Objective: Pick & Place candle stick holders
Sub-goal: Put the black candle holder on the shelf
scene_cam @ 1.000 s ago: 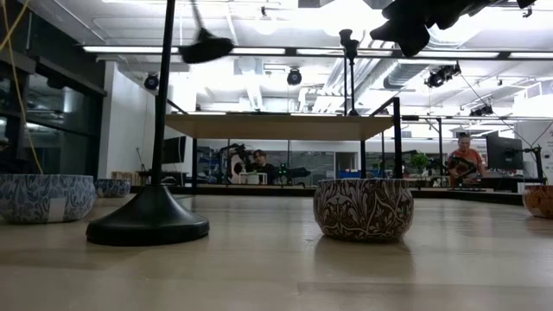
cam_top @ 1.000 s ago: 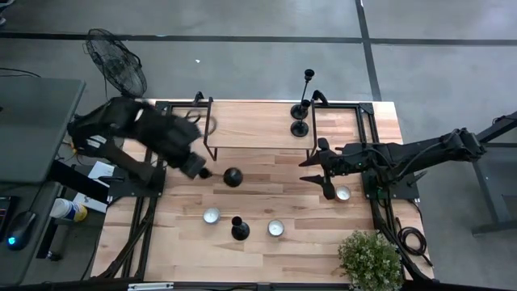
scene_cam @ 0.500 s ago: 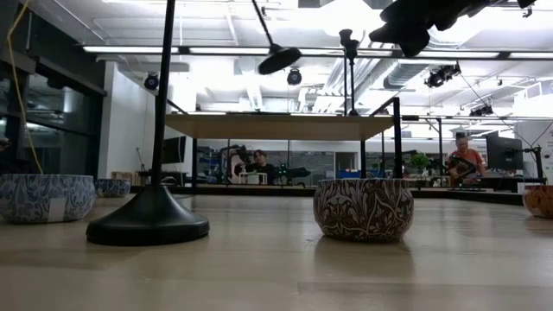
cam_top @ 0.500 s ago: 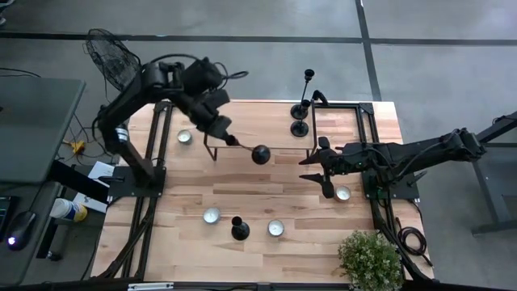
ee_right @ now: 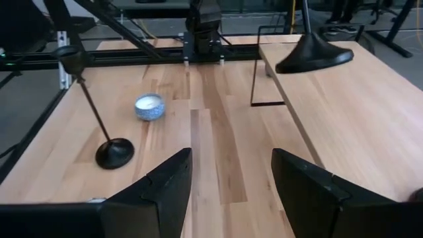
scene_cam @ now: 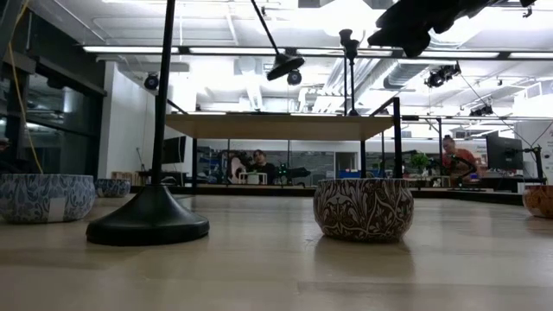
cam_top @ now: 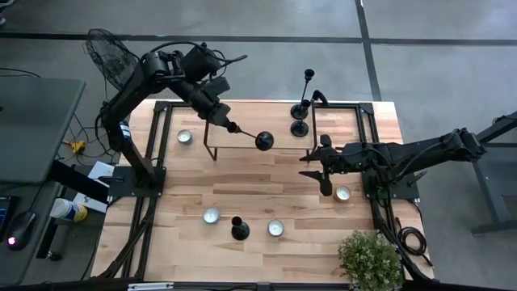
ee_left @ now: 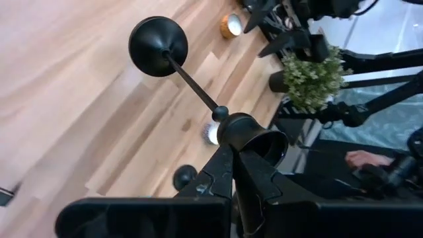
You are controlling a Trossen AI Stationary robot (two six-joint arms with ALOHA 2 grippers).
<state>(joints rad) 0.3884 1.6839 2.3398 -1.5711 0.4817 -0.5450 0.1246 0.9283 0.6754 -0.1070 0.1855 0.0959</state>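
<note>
Candlestick holder (cam_top: pixel 257 137) hangs tilted above the raised shelf (cam_top: pixel 258 121) at the bench's (cam_top: pixel 242 186) twelve o'clock, its top cup clamped in the left hand (cam_top: pixel 229 126). Right hand (cam_top: pixel 321 170), fingers apart, waits at three o'clock.

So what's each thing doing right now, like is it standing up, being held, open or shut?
left gripper: shut on the carried candle holder's cup end, above the raised shelf
carried candle holder: in the air, tipped sideways
raised shelf: two candle holders standing upright on it
short candle holder: upright on the table
right gripper: open, holding nothing
small bowls: resting on the table
</note>
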